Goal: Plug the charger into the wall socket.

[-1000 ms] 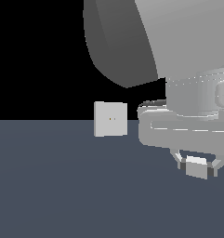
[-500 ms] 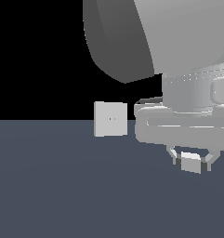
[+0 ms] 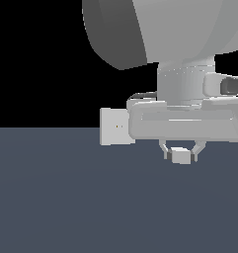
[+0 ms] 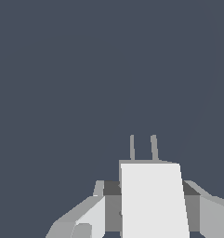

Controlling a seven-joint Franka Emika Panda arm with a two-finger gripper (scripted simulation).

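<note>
Hand (image 3: 181, 154) is clamped on the charger (image 3: 180, 156), held clear above the worktop (image 3: 66, 197). Wall socket (image 3: 115, 126) sits at its 10 o'clock, apart. Charger looks rigid, light and smooth-sided; side grip on the body fits, prongs (image 4: 142, 148) left free.

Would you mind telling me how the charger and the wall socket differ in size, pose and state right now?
The charger is a small block, while the wall socket is a much larger flat square plate. The charger sits between the gripper fingers above the floor, whereas the socket stands upright, ungripped. In the wrist view the charger shows two prongs; in the exterior view the socket shows two tiny dots. Both are pale grey-white.
</note>
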